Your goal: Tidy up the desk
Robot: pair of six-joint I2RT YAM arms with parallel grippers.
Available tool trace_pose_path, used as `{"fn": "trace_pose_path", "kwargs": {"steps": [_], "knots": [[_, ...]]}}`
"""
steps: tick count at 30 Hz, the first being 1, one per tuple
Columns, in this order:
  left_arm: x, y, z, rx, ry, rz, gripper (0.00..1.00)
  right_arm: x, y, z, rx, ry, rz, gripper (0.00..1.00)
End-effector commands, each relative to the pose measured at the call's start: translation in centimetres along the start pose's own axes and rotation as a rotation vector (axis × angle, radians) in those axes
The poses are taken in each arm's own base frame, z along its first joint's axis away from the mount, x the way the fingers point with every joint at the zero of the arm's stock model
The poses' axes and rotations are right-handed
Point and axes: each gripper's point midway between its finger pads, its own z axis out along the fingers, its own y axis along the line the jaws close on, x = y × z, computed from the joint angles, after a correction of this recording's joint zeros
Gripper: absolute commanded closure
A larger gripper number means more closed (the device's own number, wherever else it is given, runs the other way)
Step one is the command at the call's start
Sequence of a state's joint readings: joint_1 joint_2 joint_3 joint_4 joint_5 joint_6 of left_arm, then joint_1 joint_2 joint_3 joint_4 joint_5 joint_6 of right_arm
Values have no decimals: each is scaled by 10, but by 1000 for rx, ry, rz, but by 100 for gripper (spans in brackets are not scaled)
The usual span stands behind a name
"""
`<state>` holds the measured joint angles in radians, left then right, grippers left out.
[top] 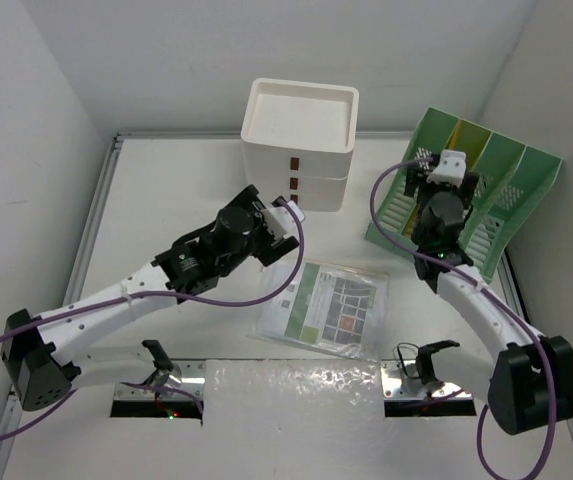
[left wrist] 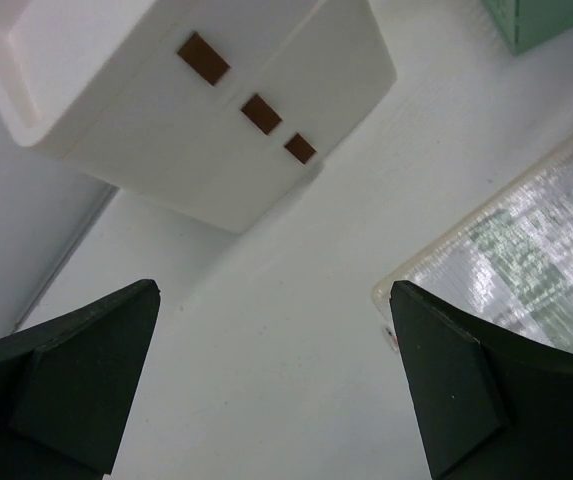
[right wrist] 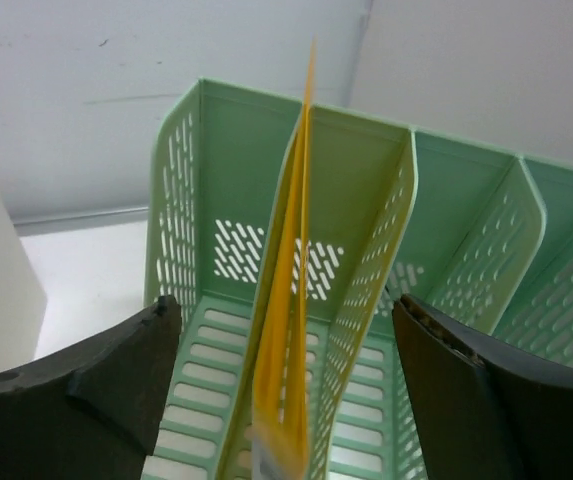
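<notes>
**Yellow folder filed, right jaws spread clear of it**

The right gripper (right wrist: 284,310) hangs over the green file rack (top: 511,190) at the far right corner of the desk (top: 166,190). Its jaws stand apart on either side of the yellow folder (right wrist: 286,400) and touch neither face. The folder stands upright in the second compartment from the white drawer box (top: 299,130), so the rack seems to carry it. The left gripper (left wrist: 274,292), wide and empty, hovers over bare desk between the drawer box and the plastic-sleeved printed sheet (top: 331,305) mid-desk, likely the next thing to file.
</notes>
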<state>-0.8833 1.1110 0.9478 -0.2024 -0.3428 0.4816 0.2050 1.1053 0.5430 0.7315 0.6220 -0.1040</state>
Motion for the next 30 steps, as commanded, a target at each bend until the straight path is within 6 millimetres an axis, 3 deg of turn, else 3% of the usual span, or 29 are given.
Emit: {"fn": "trace_pose_path", "kwargs": {"steps": [1, 5, 8, 13, 21, 27, 30], "knots": [[16, -16, 10, 101, 64, 0, 1, -20, 2, -2, -32, 151, 84, 15], [49, -27, 30, 245, 163, -48, 0, -26, 2, -25, -125, 361, 34, 10], [73, -41, 46, 388, 219, -125, 0, -27, 11, -44, -230, 385, 55, 10], [115, -53, 79, 531, 358, -312, 1, -21, 6, -72, -280, 375, 102, 9], [152, -90, 109, 652, 482, -489, 2, -5, 10, -85, -320, 412, 105, 9], [170, -113, 109, 702, 539, -519, 7, 1, 12, -87, -332, 414, 100, 9], [188, -122, 119, 690, 591, -520, 14, 4, 15, -88, -343, 416, 101, 9]]}}
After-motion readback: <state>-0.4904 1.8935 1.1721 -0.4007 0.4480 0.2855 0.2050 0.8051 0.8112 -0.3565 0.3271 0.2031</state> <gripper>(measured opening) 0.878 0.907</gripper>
